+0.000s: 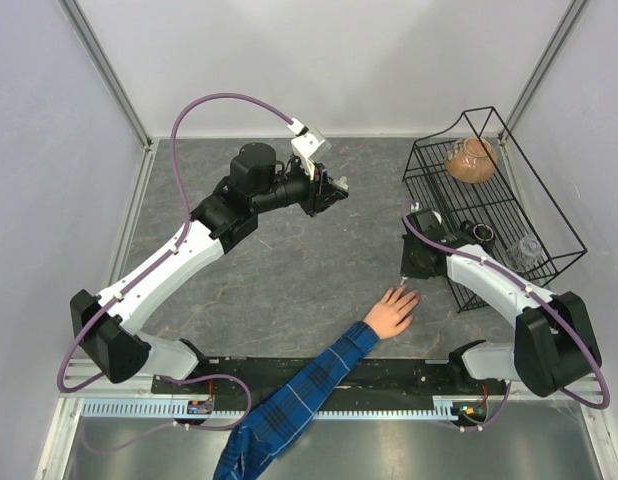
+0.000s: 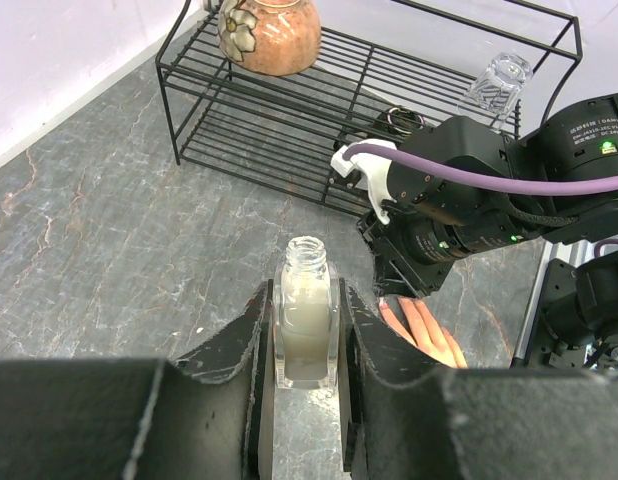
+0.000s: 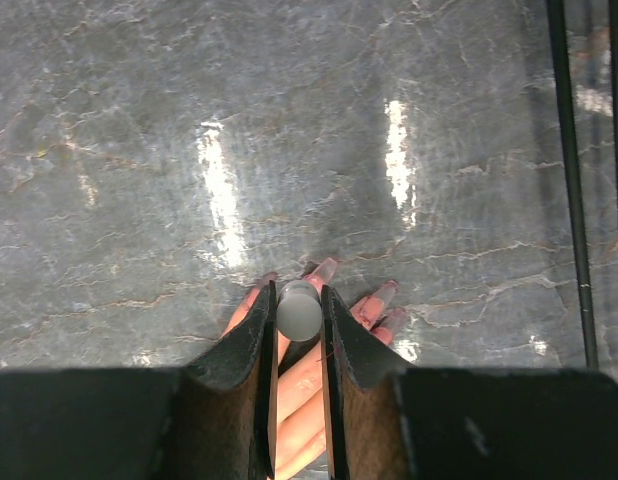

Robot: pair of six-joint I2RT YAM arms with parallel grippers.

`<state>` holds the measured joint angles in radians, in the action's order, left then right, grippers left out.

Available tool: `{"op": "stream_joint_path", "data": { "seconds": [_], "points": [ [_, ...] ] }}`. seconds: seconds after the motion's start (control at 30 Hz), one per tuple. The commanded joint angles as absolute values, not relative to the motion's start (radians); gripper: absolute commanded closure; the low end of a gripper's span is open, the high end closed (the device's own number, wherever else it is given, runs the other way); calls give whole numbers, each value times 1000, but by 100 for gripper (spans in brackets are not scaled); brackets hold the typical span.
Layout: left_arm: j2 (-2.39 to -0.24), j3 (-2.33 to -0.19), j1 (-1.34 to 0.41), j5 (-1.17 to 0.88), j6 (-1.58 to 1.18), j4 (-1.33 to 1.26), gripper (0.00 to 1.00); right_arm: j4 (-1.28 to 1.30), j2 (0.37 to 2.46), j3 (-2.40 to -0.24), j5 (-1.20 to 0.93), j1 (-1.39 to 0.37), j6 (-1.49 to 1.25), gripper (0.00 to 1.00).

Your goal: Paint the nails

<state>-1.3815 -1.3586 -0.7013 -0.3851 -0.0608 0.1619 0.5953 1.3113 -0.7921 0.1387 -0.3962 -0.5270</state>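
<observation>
Grip, left jaws: clenched on polish bottle (image 2: 307, 310), small clear glass, pads flat vs both its sides. Neck open, pointing up. Pale cream liquid filling most of the body. Whole lot out over middle-far part of tabletop (image 1: 279, 270), well apart from the hand; can't tell if bottle base touching anything.

Right jaws: closed on small round grey-white cap (image 3: 298, 310), seen end-on from wrist cam, pinched at both sides. Brush under it hidden, so can't tell if touching skin.

Directly below cap: person's hand (image 1: 392, 312), palm down, flat on tabletop, fingers (image 3: 377, 298) spread & pointing away from near edge. Tiny nails (image 3: 325, 267) at the fingertips, just beyond right jaws, pinkish-red look; too small to tell which ones coated. Cap over finger area, exact finger unclear.

Blue plaid sleeve (image 1: 314, 385) from wrist down-left, across black base rail (image 1: 409, 372) at near edge, btw the two arm bases.

Further out, far-right corner: black wire rack (image 1: 451, 205) on tabletop, just beside right arm. Inside it: brown-orange pot (image 1: 471, 160) w/ flower pattern at far end, clear glass (image 1: 524, 251) toward near end, small dark ring-shaped item (image 1: 482, 232) btw them, type unclear.

Tabletop grey, marble-look, glare streaks in right wrist view.
</observation>
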Motion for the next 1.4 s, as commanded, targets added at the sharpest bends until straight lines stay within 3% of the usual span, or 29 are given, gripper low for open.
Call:
{"op": "stream_joint_path", "data": {
  "seconds": [0.0, 1.37],
  "points": [
    [-1374, -1393, -695, -390, -43, 118, 98, 558, 1316, -787, 104, -394, -523, 100],
    [-1387, -1402, -695, -382, -28, 132, 98, 578, 1365, -816, 196, -393, -537, 100]
  ]
}}
